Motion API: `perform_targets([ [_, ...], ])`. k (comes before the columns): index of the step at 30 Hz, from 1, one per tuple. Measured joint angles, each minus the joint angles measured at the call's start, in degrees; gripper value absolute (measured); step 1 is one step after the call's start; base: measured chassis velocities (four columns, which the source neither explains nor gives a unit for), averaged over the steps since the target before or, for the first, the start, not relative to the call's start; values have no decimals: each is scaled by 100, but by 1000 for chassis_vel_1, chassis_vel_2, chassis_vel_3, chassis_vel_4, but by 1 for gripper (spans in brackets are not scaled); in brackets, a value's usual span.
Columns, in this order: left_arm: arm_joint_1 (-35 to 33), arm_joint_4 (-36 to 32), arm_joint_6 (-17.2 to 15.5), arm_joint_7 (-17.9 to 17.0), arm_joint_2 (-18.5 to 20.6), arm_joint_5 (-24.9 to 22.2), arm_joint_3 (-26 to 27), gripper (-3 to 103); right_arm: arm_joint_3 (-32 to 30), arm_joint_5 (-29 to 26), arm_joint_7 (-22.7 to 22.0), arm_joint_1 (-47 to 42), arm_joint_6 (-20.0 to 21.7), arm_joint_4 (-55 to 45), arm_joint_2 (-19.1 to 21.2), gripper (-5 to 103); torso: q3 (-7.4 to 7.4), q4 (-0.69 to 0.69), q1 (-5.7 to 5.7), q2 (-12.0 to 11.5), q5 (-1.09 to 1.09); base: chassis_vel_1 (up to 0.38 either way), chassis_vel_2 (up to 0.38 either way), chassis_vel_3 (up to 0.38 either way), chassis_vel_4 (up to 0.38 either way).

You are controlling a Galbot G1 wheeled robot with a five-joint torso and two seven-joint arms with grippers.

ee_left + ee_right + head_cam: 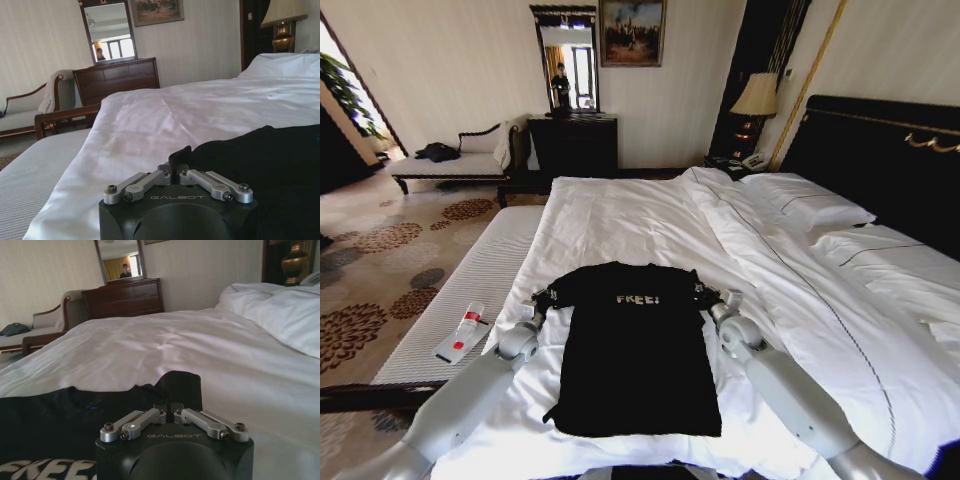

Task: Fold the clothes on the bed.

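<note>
Black T-shirt (634,350) flat at lower centre on the bed (650,215), left gripper (547,297) and right gripper (708,297) each pinched shut on a sleeve — left holds still while right folds its sleeve inward!

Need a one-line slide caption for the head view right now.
Both grippers, left and right, pinch the black T-shirt at its sleeves on the white bed.
</note>
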State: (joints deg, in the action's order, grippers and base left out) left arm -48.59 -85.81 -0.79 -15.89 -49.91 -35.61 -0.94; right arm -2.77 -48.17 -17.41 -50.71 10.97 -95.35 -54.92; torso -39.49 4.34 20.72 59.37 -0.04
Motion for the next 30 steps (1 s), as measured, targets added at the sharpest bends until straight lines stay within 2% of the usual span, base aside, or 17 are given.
perform_targets([
  [7,2,-66,-2,-3,143,2,-30,2,716,98,-15,569,-7,408,-263,2,0,-2,0,0,0,0,0,0,0],
  [17,-44,-85,-2,8,94,16,-21,2,938,259,52,689,-35,981,-470,2,0,0,0,-1,0,0,0,0,0],
  [19,-45,-85,-2,8,80,24,-24,2,953,292,73,656,-36,984,-462,-2,0,0,0,-1,1,0,0,0,0],
  [23,-37,-83,-1,10,22,46,-53,2,1032,447,137,490,-38,844,-414,19,0,0,0,0,1,0,0,0,0],
  [25,-33,-84,-1,10,19,47,-57,2,1045,456,136,456,-38,780,-406,19,0,0,0,0,1,0,0,0,0],
  [30,-39,-97,-1,5,21,55,-60,2,1157,552,91,366,-29,557,-358,40,0,-1,0,0,1,0,0,0,0],
])
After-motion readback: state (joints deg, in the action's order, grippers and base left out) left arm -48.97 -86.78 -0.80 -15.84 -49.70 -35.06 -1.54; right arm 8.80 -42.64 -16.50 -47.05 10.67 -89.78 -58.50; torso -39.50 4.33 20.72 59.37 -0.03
